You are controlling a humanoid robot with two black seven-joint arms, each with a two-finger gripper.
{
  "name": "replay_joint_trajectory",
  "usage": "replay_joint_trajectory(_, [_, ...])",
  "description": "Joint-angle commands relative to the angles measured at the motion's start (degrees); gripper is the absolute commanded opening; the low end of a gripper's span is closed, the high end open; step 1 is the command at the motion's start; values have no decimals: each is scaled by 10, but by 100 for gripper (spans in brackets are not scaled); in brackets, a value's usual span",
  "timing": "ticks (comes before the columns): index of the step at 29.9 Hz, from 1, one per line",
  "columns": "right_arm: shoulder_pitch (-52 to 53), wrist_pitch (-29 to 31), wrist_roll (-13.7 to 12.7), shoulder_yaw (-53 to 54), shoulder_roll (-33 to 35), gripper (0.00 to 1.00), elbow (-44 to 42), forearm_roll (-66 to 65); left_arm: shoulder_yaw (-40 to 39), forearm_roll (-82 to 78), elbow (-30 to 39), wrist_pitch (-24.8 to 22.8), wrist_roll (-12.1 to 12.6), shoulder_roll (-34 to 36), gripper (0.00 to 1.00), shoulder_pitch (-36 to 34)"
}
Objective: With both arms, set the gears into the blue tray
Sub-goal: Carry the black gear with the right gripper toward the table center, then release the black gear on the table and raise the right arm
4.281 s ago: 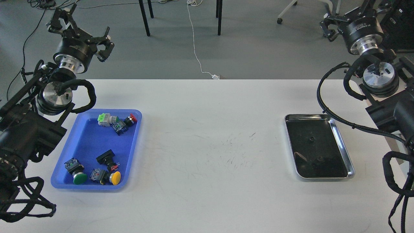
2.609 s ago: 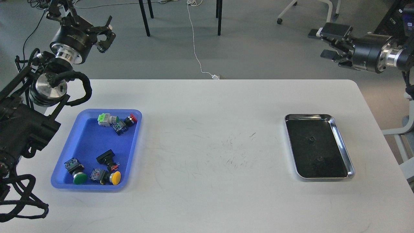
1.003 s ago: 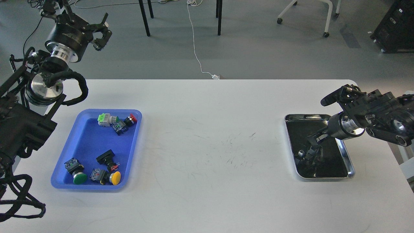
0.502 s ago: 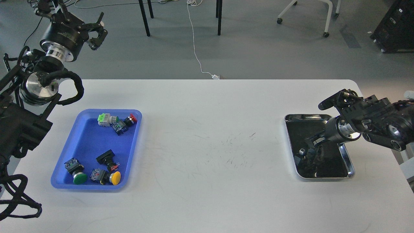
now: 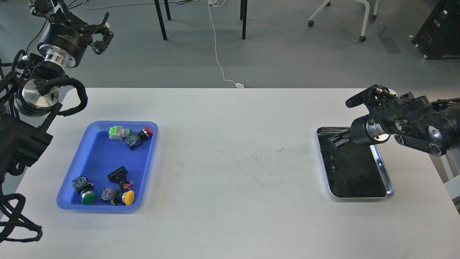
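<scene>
Right black claw gripper (image 5: 334,153), dark against the dark floor of the shiny silver metal tray (image 5: 381,169) at 3 o'clock on the white table (image 5: 230,201), reaching down into the tray's far end; fingers not separable against that floor, so spread or pinch impossible to tell, and whether anything is clamped between them not to be seen. One tiny black toothed gear (image 5: 355,177) lying loose on the tray floor toward the near end; the second gear not to be made out, perhaps hidden in or under the claw. Judged as the picking step at the silver tray, with no gear delivered. Next call: getting or keeping the fine pinch on a very small flat wheel, then a long carry across to 9 o'clock. Waiting there, the shallow blue plastic tray (image 5: 94,158), holding only coloured-cap push-button switches (image 5: 122,187) clustered at its far and near ends, bare blue in the middle for a drop. Left black claw gripper (image 5: 81,18) raised high at 10 o'clock, beyond the table edge, fingers spread apart and empty. White lettering on the left wrist housing too small to read; no other writing legible.
</scene>
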State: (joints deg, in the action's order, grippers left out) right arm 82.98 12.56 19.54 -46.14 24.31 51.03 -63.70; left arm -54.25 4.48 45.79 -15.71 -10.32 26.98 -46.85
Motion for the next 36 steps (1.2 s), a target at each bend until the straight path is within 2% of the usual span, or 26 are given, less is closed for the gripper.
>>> replay_joint_trajectory(1, [45,-1,0,18,-19,10,45,6,-1,0,1,1,0,0,98,0])
replay_joint_trajectory(4, [53,-12,5,35,-53,10,50,32,-1,0,1,2,0,0,98,0])
replay_joint_trajectory(8, [46,-74,22,36,-124,10,52,41,-2,0,0,3,0,1,98,0])
replay_joint_trajectory(10, [37,-83,30,34,-154,10,50,43,0,0,0,3,0,9,98,0])
replay_joint_trajectory(15, [3,-85,30,33,-218,10,46,60,-1,0,1,2,0,26,98,0])
replay_joint_trajectory(19, [-19,-85,30,28,-243,10,41,67,-2,0,1,0,0,42,98,2])
replay_joint_trajectory(28, [-45,-90,30,11,-243,15,24,68,-2,0,1,2,0,47,98,3])
replay_joint_trajectory(30, [-46,-93,30,11,-243,21,21,68,-2,0,2,2,0,47,98,3])
replay_joint_trajectory(33, [-46,-96,30,12,-243,45,20,69,-1,0,2,2,0,50,98,3])
replay_joint_trajectory(36, [-45,-99,32,17,-243,53,21,69,4,0,1,3,2,51,98,3])
